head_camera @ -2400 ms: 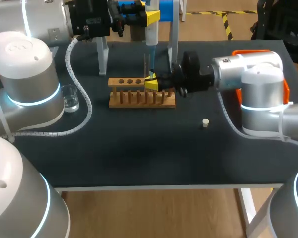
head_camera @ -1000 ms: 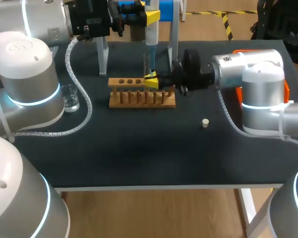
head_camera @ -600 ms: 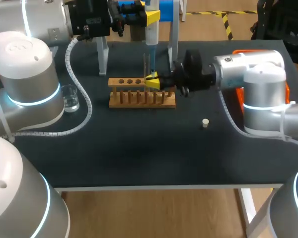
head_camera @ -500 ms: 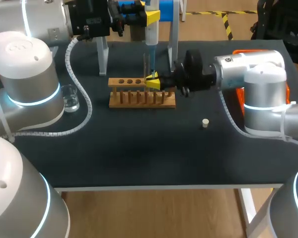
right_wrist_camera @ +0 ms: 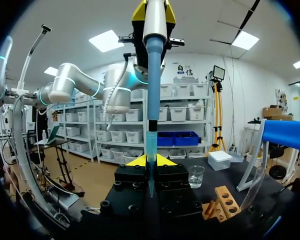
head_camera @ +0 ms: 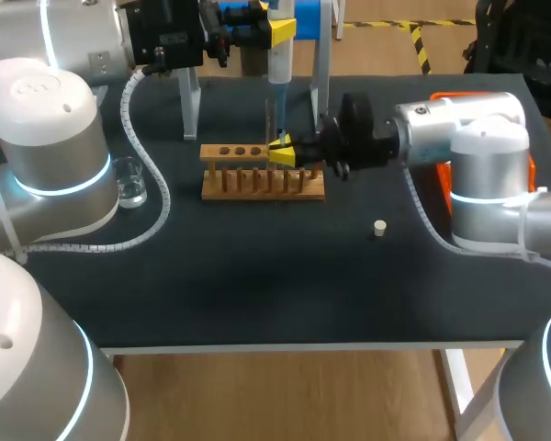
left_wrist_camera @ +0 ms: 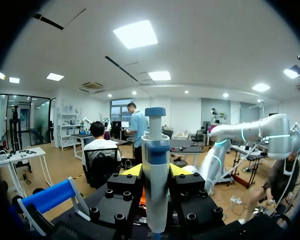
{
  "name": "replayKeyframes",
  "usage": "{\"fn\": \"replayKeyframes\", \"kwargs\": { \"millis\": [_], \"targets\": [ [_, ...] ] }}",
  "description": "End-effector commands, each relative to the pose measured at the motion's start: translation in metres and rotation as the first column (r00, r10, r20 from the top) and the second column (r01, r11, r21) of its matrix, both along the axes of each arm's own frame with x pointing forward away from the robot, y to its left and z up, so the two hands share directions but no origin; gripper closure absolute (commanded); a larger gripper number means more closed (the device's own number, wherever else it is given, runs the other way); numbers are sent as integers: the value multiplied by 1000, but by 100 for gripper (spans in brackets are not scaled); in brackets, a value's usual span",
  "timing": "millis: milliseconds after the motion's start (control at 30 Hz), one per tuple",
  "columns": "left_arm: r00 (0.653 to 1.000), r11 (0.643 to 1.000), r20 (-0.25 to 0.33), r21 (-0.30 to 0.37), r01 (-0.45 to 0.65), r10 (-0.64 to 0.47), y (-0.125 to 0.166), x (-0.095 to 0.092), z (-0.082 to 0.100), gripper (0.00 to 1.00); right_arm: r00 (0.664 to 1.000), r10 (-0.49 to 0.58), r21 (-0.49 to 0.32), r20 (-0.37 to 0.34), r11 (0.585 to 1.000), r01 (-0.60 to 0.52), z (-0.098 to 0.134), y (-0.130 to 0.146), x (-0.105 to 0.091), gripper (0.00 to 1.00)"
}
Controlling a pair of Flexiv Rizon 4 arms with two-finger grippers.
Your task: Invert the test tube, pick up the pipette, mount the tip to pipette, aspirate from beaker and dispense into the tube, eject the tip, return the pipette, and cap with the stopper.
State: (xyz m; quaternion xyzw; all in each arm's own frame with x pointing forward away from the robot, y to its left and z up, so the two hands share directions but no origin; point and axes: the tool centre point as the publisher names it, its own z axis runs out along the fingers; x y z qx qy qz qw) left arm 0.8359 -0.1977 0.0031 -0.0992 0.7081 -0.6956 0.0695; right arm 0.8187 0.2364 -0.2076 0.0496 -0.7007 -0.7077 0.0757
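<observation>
Above holed wooden rack point(head_camera: 262, 184), slim translucent blue pipette tip pinched in right gripper point(head_camera: 281, 152); higher, smooth cylindrical pipette point(head_camera: 280, 62) clamped in left gripper point(head_camera: 281, 29).

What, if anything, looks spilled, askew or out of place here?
Nothing stands out: pipette upright in the left gripper, above the pipette tip in the right gripper; beaker upright; stopper loose on the table.

One pipette point(head_camera: 280, 55), one tube point(head_camera: 269, 119), one rack point(head_camera: 257, 184), one beaker point(head_camera: 129, 181), one stopper point(head_camera: 379, 228).

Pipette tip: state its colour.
Translucent blue; the pipette tip shows best in the right wrist view.
</observation>
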Motion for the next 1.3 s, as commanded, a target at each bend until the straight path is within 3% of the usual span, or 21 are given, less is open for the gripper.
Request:
{"fn": "replayKeyframes", "kwargs": {
  "millis": [33, 1300],
  "targets": [
    [1000, 1000, -1, 0, 1, -1, 1, 0, -1, 100, 1000, -2, -7, -2, 1000, 2, 1, 3, 0, 100],
    [1000, 1000, -1, 0, 1, -1, 1, 0, -1, 100, 1000, -31, 40, 0, 999, 31, 13, 7, 5, 100]
  ]
}}
